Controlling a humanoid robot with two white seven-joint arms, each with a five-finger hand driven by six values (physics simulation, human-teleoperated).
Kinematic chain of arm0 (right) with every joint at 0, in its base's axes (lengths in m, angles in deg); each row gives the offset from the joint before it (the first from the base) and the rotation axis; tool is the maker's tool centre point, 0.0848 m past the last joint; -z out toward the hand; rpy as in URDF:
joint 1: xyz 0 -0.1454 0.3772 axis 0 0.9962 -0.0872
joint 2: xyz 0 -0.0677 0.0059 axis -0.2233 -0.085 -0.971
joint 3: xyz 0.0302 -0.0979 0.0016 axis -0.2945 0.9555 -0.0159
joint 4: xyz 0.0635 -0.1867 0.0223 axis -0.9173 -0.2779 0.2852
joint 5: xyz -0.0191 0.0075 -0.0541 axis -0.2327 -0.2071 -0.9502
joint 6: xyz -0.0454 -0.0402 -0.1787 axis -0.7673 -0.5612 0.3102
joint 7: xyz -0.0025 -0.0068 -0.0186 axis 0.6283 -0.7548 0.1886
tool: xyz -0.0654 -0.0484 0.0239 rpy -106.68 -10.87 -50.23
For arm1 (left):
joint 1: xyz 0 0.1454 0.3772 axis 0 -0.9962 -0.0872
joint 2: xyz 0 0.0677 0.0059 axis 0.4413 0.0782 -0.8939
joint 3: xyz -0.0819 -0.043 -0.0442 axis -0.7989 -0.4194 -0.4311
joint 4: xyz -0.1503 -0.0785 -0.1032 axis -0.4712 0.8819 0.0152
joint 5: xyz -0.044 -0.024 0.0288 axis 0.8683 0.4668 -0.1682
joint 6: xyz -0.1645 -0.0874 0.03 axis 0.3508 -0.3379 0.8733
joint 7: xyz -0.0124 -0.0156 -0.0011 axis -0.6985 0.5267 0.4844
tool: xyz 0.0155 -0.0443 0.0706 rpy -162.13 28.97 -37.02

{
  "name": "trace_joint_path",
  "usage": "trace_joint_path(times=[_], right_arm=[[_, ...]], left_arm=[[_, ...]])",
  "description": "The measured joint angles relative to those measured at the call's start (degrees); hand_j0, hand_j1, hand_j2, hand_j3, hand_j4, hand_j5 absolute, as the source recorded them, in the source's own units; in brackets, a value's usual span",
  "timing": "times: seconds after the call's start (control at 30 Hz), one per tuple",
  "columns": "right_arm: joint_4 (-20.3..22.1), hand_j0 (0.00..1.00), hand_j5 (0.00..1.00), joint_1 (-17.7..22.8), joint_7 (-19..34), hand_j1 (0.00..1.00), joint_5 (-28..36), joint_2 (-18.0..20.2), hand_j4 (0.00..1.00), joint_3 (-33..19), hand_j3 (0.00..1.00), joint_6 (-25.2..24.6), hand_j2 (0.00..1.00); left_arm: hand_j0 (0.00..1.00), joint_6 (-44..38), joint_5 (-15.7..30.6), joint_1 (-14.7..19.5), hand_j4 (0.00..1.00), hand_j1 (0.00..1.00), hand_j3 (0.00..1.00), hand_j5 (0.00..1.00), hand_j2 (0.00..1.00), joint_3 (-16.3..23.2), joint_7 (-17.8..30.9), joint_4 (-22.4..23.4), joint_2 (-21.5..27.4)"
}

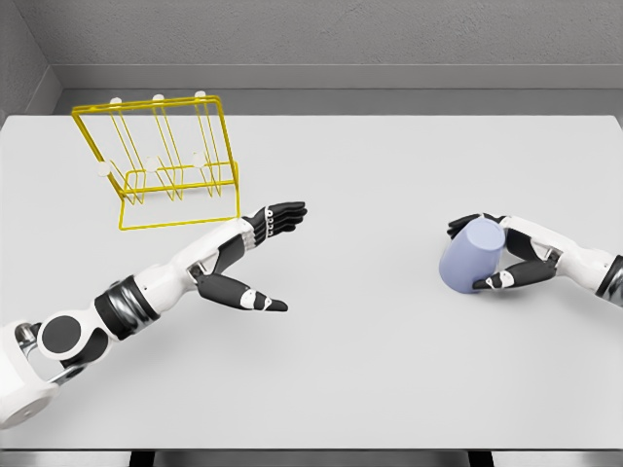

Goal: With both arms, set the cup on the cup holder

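Over on the right of the head view, my right hand [506, 255] has the cup [471, 255] wrapped up: fingers over the top, thumb underneath, cup mouth down and leaning a little just off the table [389, 370]. Looks like a solid grasp, so I'd guess we're at the hand-over stage.

Left hand [261, 255] is mid-frame, fingers straight out, thumb dropped, holding nothing. It sits just below the rack [161, 161], which is upper left, yellow wire with pale pegs sticking up.

The cup is well apart from both the left hand and the rack. My take on doing this well: carry the cup slowly across toward the left hand, keep it level, and don't loosen the right until the left has properly closed on it. The left palm should turn to meet the cup, and the arm must steer clear of the rack wires.
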Motion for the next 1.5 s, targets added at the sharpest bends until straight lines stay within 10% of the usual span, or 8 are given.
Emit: trace_joint_path(times=[0.8,1.5], right_arm=[[5.6,0.6,0.6,-2.4,-0.1,0.6,-0.4,-2.6,0.6,0.2,0.6,0.0,0.6],[7.6,0.59,0.59,-6.2,-1.1,0.59,-3.9,-13.9,0.59,0.2,0.59,0.0,0.59]], left_arm=[[1.0,0.0,0.0,-0.1,1.0,1.0,1.0,1.0,1.0,-0.1,-0.1,0.0,0.0],[1.0,-0.5,0.1,-0.4,1.0,1.0,1.0,1.0,1.0,-0.9,-0.1,0.2,0.0]])
